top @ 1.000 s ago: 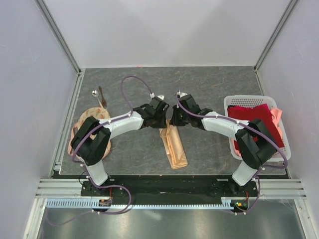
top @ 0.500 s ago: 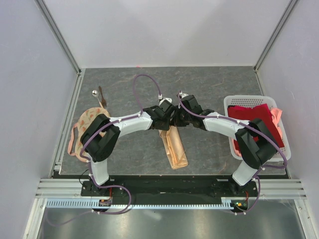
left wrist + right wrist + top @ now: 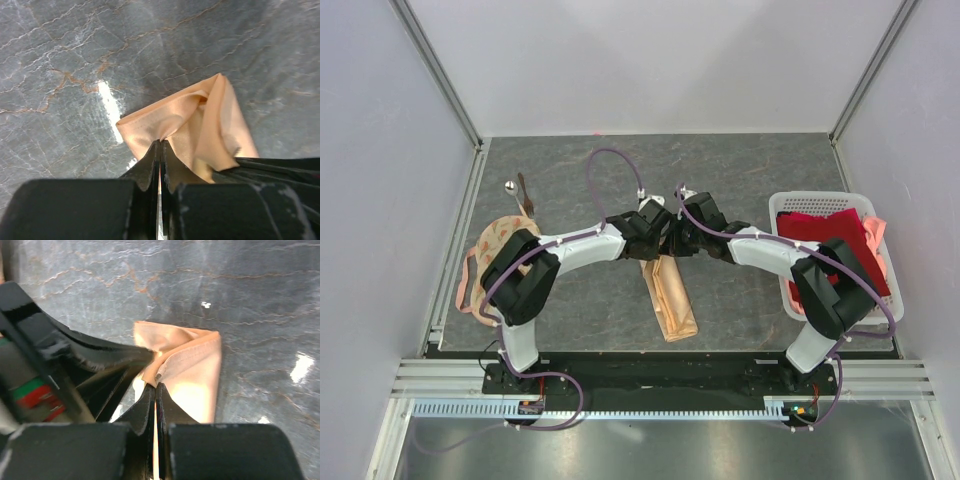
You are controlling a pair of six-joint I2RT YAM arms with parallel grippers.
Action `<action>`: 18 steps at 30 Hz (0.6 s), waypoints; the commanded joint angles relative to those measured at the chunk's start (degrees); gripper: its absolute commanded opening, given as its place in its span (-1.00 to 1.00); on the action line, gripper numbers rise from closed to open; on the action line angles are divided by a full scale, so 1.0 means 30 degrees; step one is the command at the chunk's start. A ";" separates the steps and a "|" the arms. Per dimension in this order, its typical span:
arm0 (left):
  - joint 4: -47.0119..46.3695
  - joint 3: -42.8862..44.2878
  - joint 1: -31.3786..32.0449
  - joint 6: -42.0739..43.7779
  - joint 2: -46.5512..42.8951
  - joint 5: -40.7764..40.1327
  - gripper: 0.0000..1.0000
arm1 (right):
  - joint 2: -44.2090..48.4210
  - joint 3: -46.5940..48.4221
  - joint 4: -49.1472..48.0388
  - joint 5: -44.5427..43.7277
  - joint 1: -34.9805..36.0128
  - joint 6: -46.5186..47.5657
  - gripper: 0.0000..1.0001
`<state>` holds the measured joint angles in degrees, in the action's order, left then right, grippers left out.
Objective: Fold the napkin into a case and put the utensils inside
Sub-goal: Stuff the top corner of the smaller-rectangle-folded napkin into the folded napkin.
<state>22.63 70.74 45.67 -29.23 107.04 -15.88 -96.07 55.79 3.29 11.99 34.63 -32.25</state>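
Pinching the far end of the peach napkin [image 3: 669, 297] from above with the left fingers [image 3: 657, 243] and the right fingers [image 3: 674, 243], tips side by side and both pairs closed on cloth. Keeping the napkin folded into a narrow oblong in the middle of the grey bench [image 3: 770, 165], its near end pointing toward the arm bases. Showing, well apart at far left, a silver spoon [image 3: 510, 187] beside a dark stick [image 3: 524, 190], just beyond a round printed cloth [image 3: 495, 240]. Showing at right a white basket [image 3: 820, 195] holding dark red cloth [image 3: 810, 228].

Looking down from the left wrist: left fingers pressed shut on a raised fold of the napkin's edge, cloth peaking at the tips, with the right fingers biting the same end at lower right.

Looking down from the right wrist: right fingers clamped shut on the hemmed edge, with the left fingers nipping the neighbouring corner from the left, over marbled bench.
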 commanded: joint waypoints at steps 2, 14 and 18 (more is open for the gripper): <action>-0.1913 -0.0960 -0.1129 -0.1882 -0.2252 0.3589 -0.96 | -0.0904 -0.0257 -0.2380 0.1861 -0.0030 -0.0936 -1.00; -0.4409 -0.3451 -0.2128 -0.3935 -0.3016 0.7811 -0.96 | -0.4391 -0.0932 -0.8187 0.4323 -0.0001 -0.3137 -1.00; -0.4497 -0.3979 -0.2303 -0.3996 -0.3481 0.7608 -0.96 | -0.3487 -0.0843 -0.6726 0.3623 -0.0030 -0.1968 -0.99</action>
<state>13.08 60.05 38.83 -37.95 99.48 3.25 -108.38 52.56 -15.07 23.49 34.44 -40.45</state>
